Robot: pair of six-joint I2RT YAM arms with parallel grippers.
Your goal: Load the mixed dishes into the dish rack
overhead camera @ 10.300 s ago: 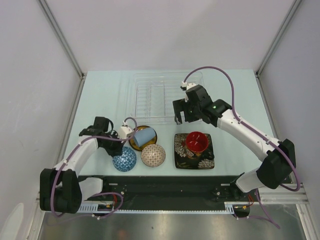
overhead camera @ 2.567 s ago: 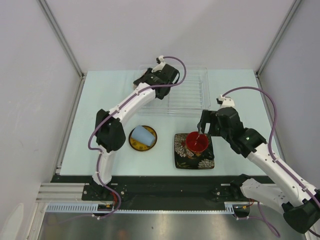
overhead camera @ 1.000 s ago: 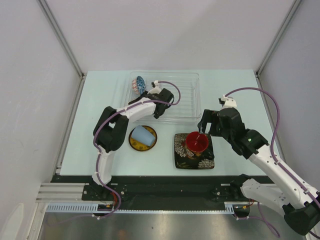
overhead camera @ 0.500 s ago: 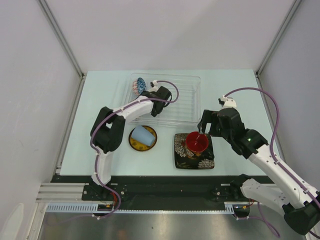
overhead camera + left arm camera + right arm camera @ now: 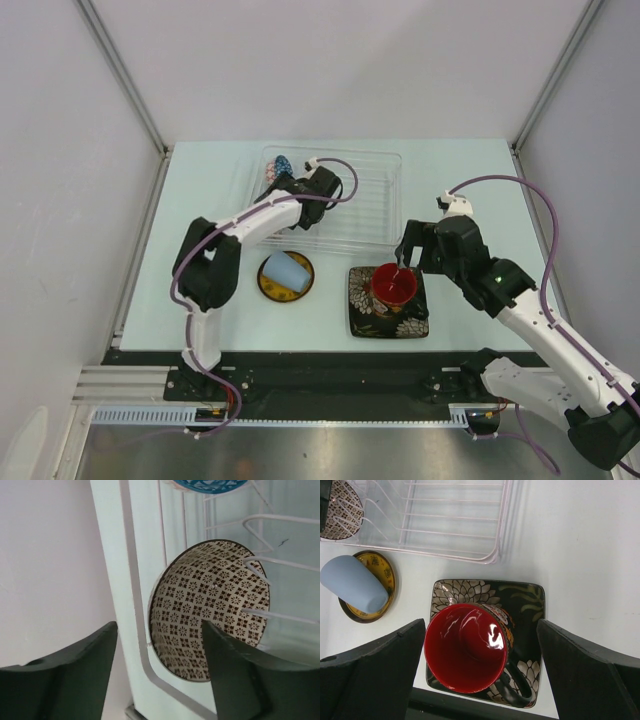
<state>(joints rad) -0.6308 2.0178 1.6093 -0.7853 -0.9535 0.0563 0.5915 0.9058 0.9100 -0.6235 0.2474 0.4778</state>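
Note:
The dish rack (image 5: 372, 200) is a clear tray with thin wire dividers at the back of the table. A blue patterned bowl (image 5: 282, 165) stands on edge in its far left corner. The beige patterned bowl (image 5: 210, 605) leans on edge among the wires beside it. My left gripper (image 5: 160, 680) is open, one finger in front of the beige bowl's inside and the other outside the rack wall. My right gripper (image 5: 480, 672) is open above the red-inside dark mug (image 5: 466, 647), which stands upright on the black floral square plate (image 5: 527, 600). A pale blue cup (image 5: 284, 271) lies on the small yellow plate (image 5: 268, 291).
The rack's right half (image 5: 455, 525) holds only wire dividers. The yellow plate and the floral plate sit side by side in front of the rack. White walls and metal posts enclose the table on the left, right and back.
My left gripper has gone from shut to open, leaving the beige bowl resting in the rack wires beside the blue bowl. The right arm has stayed over the mug.

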